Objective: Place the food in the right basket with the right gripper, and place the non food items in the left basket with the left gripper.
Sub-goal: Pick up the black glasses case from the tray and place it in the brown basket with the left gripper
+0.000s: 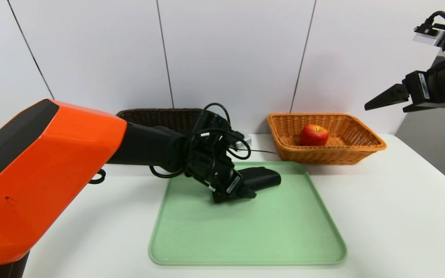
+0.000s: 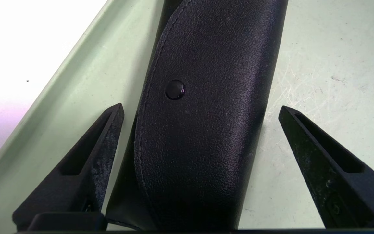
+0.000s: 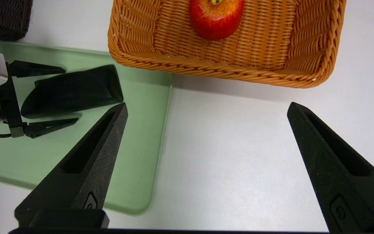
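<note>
Black case [image 2: 203, 117] lies between the open left hand's [image 2: 201, 109] fingers on the green tray [image 1: 245, 235].

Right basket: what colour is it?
The basket is orange-tan woven wicker; it shows best in the right wrist view.

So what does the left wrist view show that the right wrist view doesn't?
Only the left wrist view: the round snap and stitched edge on the black case.
Only the right wrist view: the apple inside the orange-tan basket.
Both: that case between the left gripper's open fingers, on the green tray.
</note>
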{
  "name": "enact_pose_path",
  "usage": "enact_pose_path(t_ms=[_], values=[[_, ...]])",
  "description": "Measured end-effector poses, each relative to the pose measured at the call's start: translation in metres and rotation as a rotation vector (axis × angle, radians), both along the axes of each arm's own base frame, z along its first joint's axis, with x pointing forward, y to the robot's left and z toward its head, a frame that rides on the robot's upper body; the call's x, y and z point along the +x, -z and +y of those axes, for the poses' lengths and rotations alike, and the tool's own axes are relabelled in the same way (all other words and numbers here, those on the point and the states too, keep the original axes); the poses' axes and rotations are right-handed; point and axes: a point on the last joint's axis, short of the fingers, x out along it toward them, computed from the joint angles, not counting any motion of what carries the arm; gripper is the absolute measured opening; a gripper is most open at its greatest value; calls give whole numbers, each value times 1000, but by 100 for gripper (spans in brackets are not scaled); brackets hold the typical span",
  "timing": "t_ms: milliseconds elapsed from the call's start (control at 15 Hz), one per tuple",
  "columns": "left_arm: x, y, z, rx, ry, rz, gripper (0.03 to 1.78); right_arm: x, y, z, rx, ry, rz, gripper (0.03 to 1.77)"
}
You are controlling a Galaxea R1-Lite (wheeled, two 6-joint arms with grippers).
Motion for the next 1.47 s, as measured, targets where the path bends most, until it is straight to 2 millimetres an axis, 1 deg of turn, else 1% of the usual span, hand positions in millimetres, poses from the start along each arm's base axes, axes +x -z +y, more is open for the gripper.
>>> enact_pose_path(t_ms=[200,267,467,533,667,733,1067,1133,1333,1467], values=[[1,1,0,1,-1,-1,169,0,0,0,0,-2,-2,169],[1,1,-1,0,-1,0,160,0,0,0,0,-2,-2,169],[2,3,-1,6,-5,1,113,-1,-1,1,-1,-5,-6,169],[2,4,-1,6,-6,2,102,-2,-2,1,-1,-6,-7,169],[2,4,-2,6,-6,2,85,-3,-3,1,0,-7,-10,169],[2,4,-2,6,-6,3,81,-4,-3,1,0,-6,-11,169],[-1,0,0,10,-8,13,80,-5,-4,1,2,-4,-14,169],[-3,-4,1,17,-12,28,78,-5,-4,1,2,-4,-15,169],[-11,-26,4,15,-40,85,52,-7,-4,1,2,-2,-12,169],[-18,-45,5,9,-64,124,46,-8,-3,2,2,-6,-10,169]])
